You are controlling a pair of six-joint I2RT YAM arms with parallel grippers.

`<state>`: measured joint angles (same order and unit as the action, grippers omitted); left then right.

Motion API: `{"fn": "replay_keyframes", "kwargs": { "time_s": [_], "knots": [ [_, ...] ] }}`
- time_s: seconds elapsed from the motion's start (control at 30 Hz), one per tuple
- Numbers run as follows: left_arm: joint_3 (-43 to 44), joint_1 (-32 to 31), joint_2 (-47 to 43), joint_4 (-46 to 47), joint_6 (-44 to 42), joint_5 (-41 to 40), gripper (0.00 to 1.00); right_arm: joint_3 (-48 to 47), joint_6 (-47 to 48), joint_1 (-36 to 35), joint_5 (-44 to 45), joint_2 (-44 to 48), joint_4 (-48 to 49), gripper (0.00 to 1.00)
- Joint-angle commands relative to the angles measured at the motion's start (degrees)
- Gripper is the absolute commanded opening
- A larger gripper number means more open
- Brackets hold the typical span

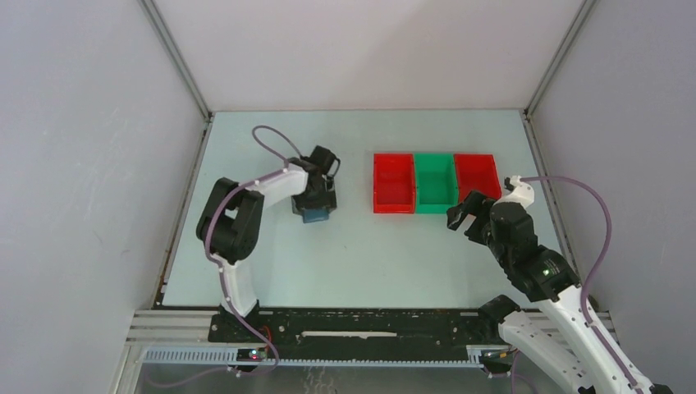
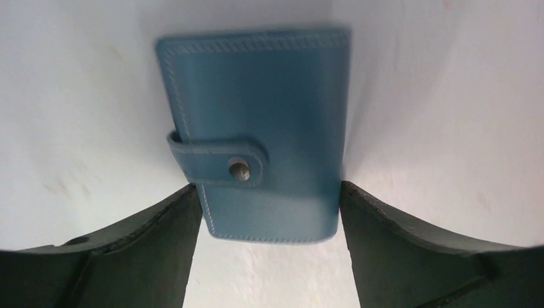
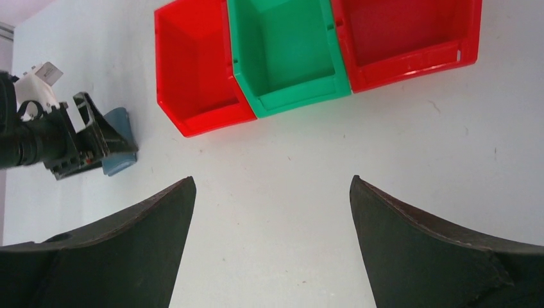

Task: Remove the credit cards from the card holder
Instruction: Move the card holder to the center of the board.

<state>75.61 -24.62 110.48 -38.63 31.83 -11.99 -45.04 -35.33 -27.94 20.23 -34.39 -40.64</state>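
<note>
The card holder (image 2: 256, 128) is a blue-teal wallet, closed with a snap tab, lying flat on the white table. It also shows in the top view (image 1: 314, 215) and in the right wrist view (image 3: 120, 146). My left gripper (image 2: 267, 186) is open and points down over it, one finger at each long side of the wallet's near end, close to or touching its edges. In the top view the left gripper (image 1: 317, 202) covers most of the wallet. My right gripper (image 3: 272, 181) is open and empty above bare table, near the bins (image 1: 461, 215). The credit cards are hidden.
Three open bins stand in a row right of the wallet: red (image 1: 393, 182), green (image 1: 434, 182), red (image 1: 478, 176). All look empty in the right wrist view, the green one (image 3: 285, 51) in the middle. White walls enclose the table on the left, back and right.
</note>
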Motion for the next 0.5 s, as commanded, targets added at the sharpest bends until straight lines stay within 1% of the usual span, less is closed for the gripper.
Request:
{"fn": "replay_keyframes", "kwargs": {
  "time_s": [0.0, 0.13, 0.23, 0.37, 0.47],
  "knots": [
    [-8.94, -7.07, -8.53, 1.07, 7.40, 1.11, 0.83, 1.99, -1.81, -0.11, -0.98, 0.44, 1.33, 1.00],
    [-14.04, -11.67, -12.22, 2.13, 12.24, 2.23, 0.84, 3.51, -2.15, -0.12, -2.46, -0.01, 2.83, 1.00],
    [-15.81, -14.88, -16.40, 1.14, 13.85, 0.95, 0.88, 4.03, -2.67, -0.13, -3.46, -0.47, 3.65, 1.00],
    [-13.78, -15.89, -21.89, -3.10, 13.34, -6.88, 0.92, 5.18, -3.20, -0.18, -3.95, -0.22, 4.65, 1.00],
    [-9.25, -15.84, -22.22, -6.36, 11.98, -17.63, 0.93, 5.74, -3.33, -0.25, -4.35, -0.15, 5.36, 1.00]
  ]
}}
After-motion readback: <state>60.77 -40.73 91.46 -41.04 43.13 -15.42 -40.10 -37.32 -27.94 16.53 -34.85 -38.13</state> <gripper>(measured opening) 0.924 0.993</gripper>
